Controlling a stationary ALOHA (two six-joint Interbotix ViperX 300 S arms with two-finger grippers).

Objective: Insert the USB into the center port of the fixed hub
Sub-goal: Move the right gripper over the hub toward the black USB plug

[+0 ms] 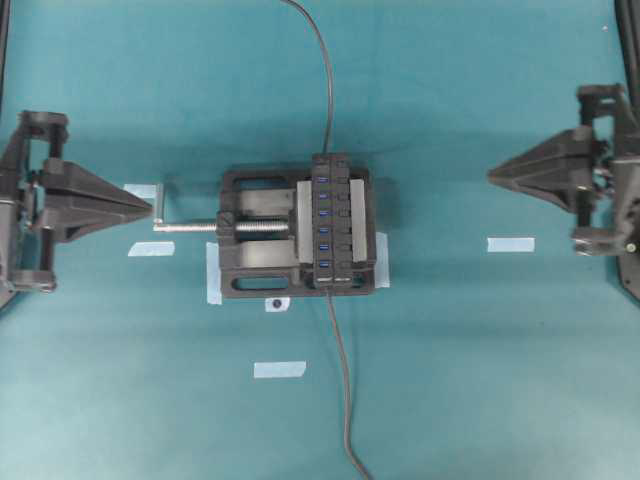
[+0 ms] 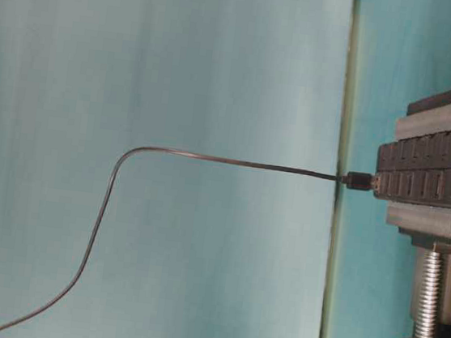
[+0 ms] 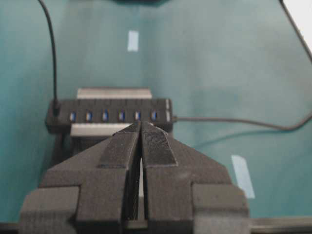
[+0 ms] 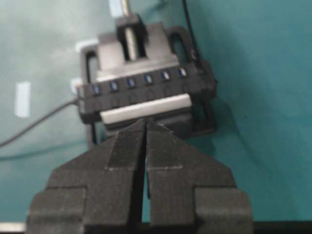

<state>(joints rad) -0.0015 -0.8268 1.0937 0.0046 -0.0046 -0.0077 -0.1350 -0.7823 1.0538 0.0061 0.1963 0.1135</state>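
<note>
ribbed black fingers point(image 3: 141, 127) pressed together — long narrow hub point(image 3: 112, 114) beyond.

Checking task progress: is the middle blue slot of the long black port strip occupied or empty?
Empty: the small blue middle slot of the long black port strip shows bare blue, nothing plugged in.

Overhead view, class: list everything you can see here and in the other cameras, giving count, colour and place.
hub: one, black with blue ports, clamped in the vise
vise: one, black with a silver screw, table centre
cables: two, dark grey, one running off each end of the hub
tape pieces: several, pale blue, scattered on the table
table: one, teal
left claw: one, black, shut, left of the vise
right claw: one, black, shut, right of the vise
</note>
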